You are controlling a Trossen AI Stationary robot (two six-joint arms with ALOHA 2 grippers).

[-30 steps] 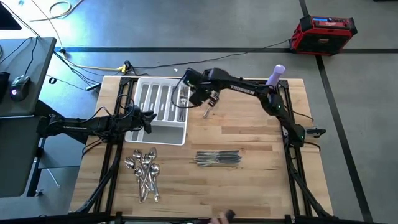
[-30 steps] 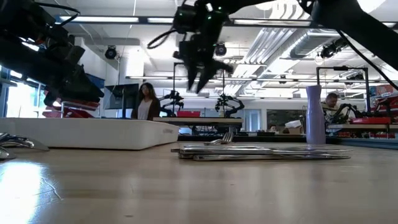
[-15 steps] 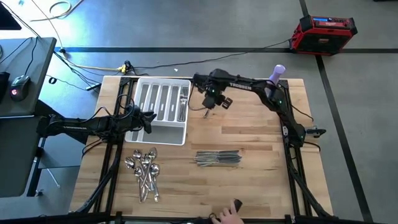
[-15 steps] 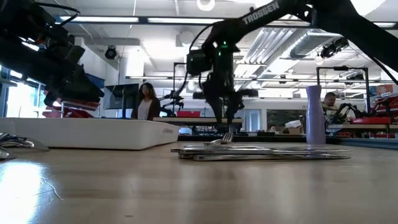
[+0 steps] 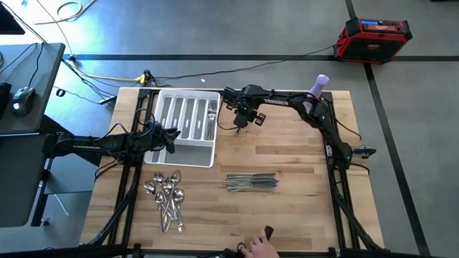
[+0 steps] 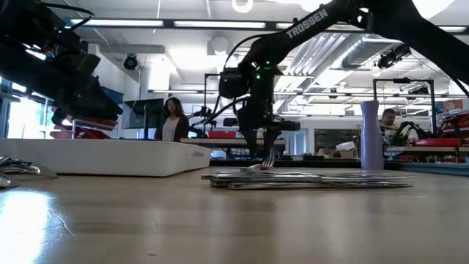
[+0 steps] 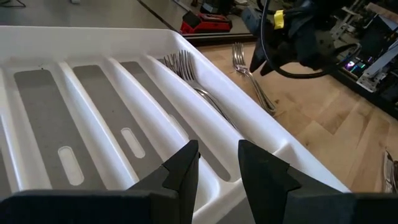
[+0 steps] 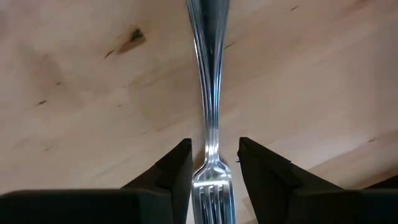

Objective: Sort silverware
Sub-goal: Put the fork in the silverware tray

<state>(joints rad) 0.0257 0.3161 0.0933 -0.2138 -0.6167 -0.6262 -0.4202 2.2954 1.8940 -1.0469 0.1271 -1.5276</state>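
Premises: a robotics laboratory or workshop. Evidence: wooden desk (image 5: 287, 161) carrying two mounted robot arms; grey floor marked with dark tape lines; red equipment case (image 5: 376, 37); loose cables (image 5: 107, 75); further robot rigs (image 6: 267, 121), benches, ceiling strip lights and seated persons (image 6: 173, 117) beyond.

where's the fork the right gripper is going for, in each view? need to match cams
High: fork on the bare wood just right of the white tray, under the right gripper.
Low: fork tines behind the knife pile, below the gripper.
Left wrist: fork on the wood beyond the tray's outer wall.
Right wrist: fork between the fingers, along the wood.
Shared landmark in the first three: the tray.
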